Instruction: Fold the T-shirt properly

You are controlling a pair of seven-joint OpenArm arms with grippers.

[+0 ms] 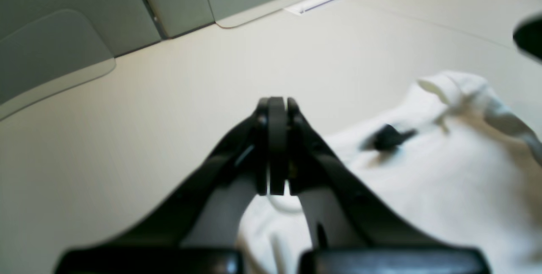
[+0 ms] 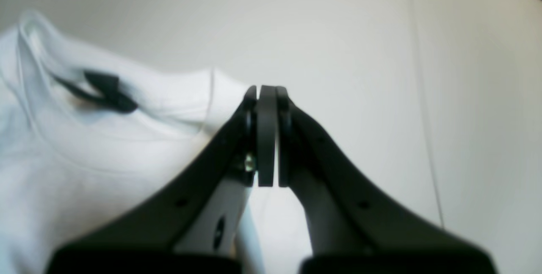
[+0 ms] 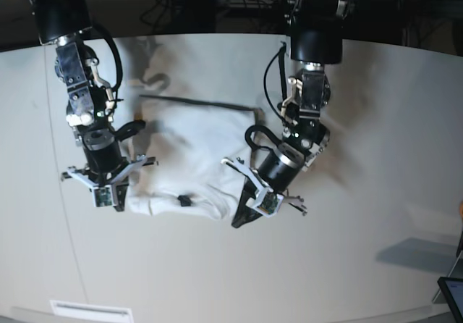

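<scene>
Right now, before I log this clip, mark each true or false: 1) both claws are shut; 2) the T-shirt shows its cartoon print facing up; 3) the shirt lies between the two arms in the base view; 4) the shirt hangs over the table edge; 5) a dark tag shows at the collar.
1) True: the left claw and right claw have their jaws pressed together.
2) False: the T-shirt shows only plain white fabric.
3) True.
4) False: it lies wholly on the table.
5) True: a dark tag sits at the neckline.
</scene>
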